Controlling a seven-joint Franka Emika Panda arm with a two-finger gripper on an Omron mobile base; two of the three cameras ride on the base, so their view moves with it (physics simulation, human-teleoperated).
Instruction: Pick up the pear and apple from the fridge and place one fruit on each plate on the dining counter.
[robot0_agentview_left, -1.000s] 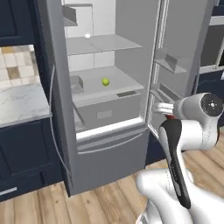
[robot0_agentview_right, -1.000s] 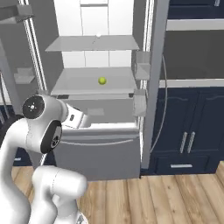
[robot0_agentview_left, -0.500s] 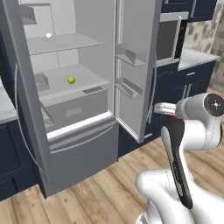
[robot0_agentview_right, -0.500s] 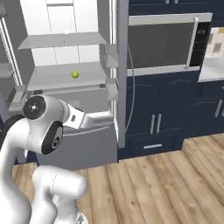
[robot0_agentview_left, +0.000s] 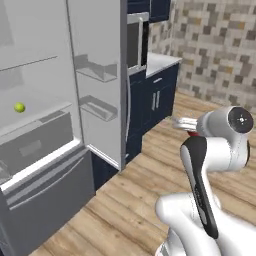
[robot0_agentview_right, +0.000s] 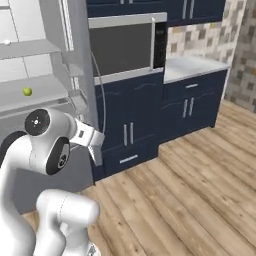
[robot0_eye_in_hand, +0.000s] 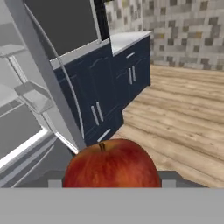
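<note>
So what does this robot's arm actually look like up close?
The arm is glossy white, built from rounded, tube-like segments. A black band runs along one link, and the big round joint caps are dark grey with a small pale centre. No loose cables show. The gripper end is pale, small and blocky.

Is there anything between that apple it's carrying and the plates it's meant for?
I cannot tell: no plates appear here. Ahead of the apple in the pincer lie bare wood floor and navy cabinets.
</note>
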